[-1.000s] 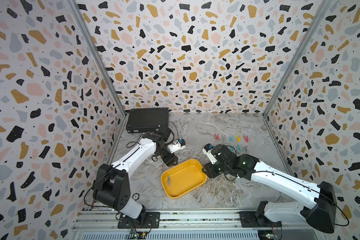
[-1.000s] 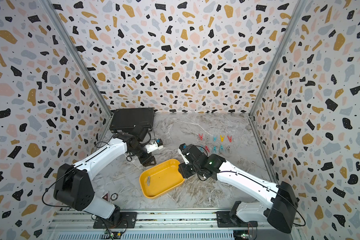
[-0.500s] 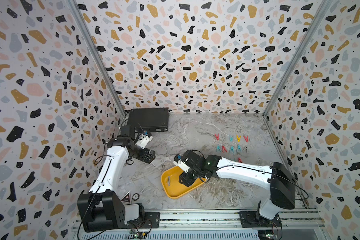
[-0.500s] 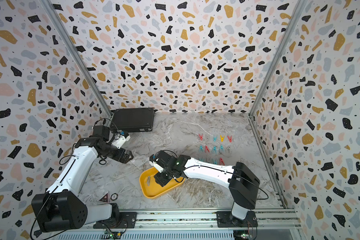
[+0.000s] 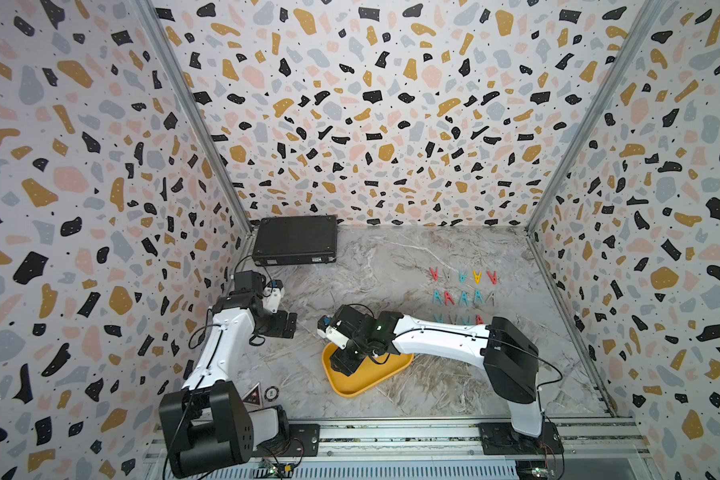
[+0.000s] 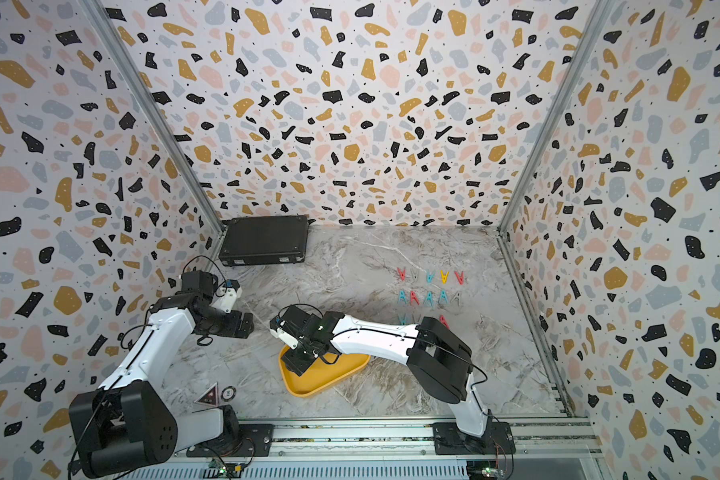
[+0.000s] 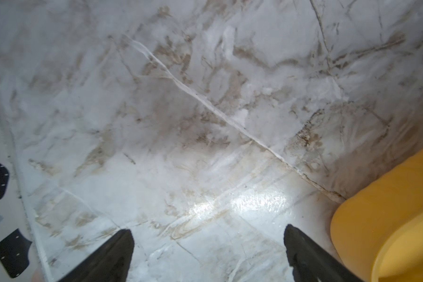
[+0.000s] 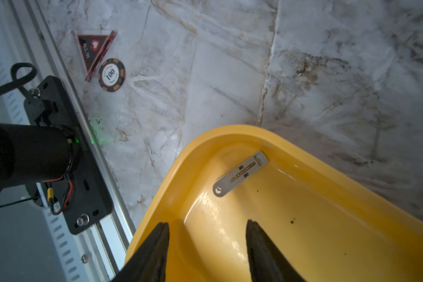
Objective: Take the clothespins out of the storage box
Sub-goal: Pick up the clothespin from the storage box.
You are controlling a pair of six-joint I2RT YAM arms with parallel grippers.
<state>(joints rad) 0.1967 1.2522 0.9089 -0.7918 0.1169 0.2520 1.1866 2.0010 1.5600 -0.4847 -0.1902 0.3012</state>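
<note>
Table [image 5: 371, 266]: we see clothespins [image 5: 462, 297] in rows, well apart from the box.
Storage box [image 8: 205, 141]: holds one grey clothespin [image 8: 239, 173], flat beside the corner wall.
Right pincer [image 8: 206, 223]: parted, empty, over the box.
Left pincer [image 7: 208, 232]: wide, idle.
Handling: light, stiff, slick, we reckon; pinch its long sides.

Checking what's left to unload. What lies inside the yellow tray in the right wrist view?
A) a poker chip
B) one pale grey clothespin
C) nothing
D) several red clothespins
B: one pale grey clothespin lies flat in the yellow tray, near its rounded corner.
</note>
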